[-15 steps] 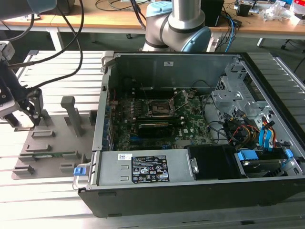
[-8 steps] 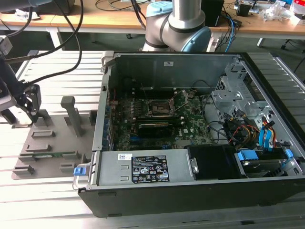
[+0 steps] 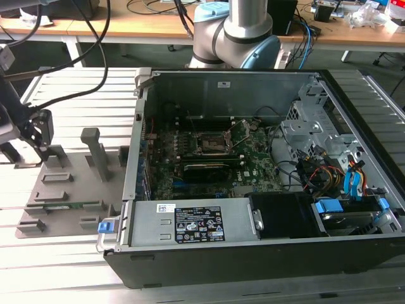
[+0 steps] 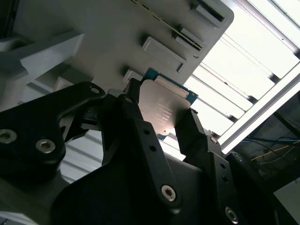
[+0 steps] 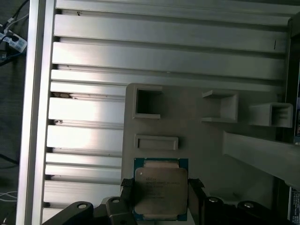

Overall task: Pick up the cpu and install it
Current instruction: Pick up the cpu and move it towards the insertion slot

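Silvery lid, green rim: cpu point(image 5: 160, 185) sits between the gripper point(image 5: 161, 190) fingers point(image 5: 194, 194), which are clamped on its two opposite edges; grey tray point(image 5: 211, 145) lies beyond the fingertips. Judged light, stiff, fragile underneath, so hold by the edges only.

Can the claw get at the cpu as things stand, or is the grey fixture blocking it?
Yes, apparently. In both wrist views the claw has a finger on either side of the cpu, seemingly pressed on its edges; nothing on the grey fixture plate stands between them.
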